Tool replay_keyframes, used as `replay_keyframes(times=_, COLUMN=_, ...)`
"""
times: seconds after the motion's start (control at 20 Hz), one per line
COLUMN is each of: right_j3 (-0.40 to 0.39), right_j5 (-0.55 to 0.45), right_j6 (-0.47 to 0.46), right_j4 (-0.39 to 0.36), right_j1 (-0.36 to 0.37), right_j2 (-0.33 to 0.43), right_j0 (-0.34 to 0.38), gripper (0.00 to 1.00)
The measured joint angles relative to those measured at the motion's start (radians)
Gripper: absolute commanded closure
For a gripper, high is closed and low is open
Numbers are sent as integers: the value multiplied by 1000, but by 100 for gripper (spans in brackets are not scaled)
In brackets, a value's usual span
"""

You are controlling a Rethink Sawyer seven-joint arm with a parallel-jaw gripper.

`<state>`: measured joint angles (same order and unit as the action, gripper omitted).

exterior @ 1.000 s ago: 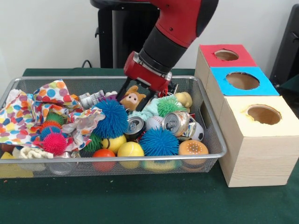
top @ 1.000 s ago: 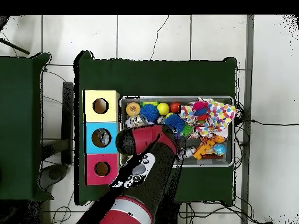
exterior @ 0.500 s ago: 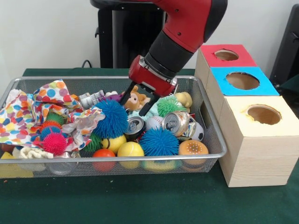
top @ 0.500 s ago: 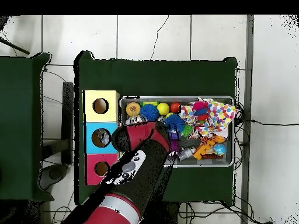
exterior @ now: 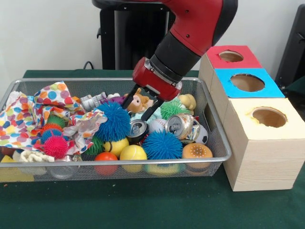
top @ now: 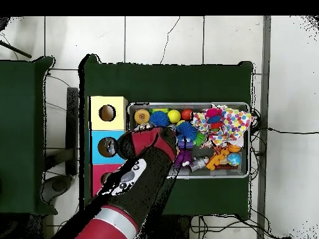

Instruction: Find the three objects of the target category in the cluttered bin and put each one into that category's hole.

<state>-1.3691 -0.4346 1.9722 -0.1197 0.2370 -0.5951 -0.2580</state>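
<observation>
A: Jaw state?
B: Open, one finger on each side of the tan plush toy (exterior: 138, 101), gripper (exterior: 139, 106) tilted down into the wire bin (exterior: 217, 143)

A: Position of the toy?
B: Resting in the clutter, over the pale green cloth (exterior: 149, 114), between the blue spiky ball (exterior: 113, 121) and the green spiky ball (exterior: 171, 108)

A: Surroundings?
B: Crushed cans (exterior: 180, 126) just in front; red (exterior: 228, 57), blue (exterior: 245, 82) and yellow (exterior: 268, 116) hole boxes beside the bin
</observation>
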Motion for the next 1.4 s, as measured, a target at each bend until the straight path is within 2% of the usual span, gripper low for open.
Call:
replay_keyframes(times=0.4, right_j3=52, right_j5=-43, right_j6=0, right_j4=67, right_j1=-70, right_j2=-47, right_j0=-51, gripper=0)
replay_keyframes(times=0.6, right_j3=64, right_j5=-73, right_j6=4, right_j4=160, right_j1=-89, right_j2=-46, right_j0=-52, gripper=0)
replay_keyframes(times=1.05, right_j3=69, right_j5=-78, right_j6=30, right_j4=312, right_j1=-91, right_j2=-36, right_j0=-34, gripper=0)
replay_keyframes(times=1.4, right_j3=68, right_j5=-74, right_j6=31, right_j4=377, right_j1=-75, right_j2=4, right_j0=2, gripper=0)
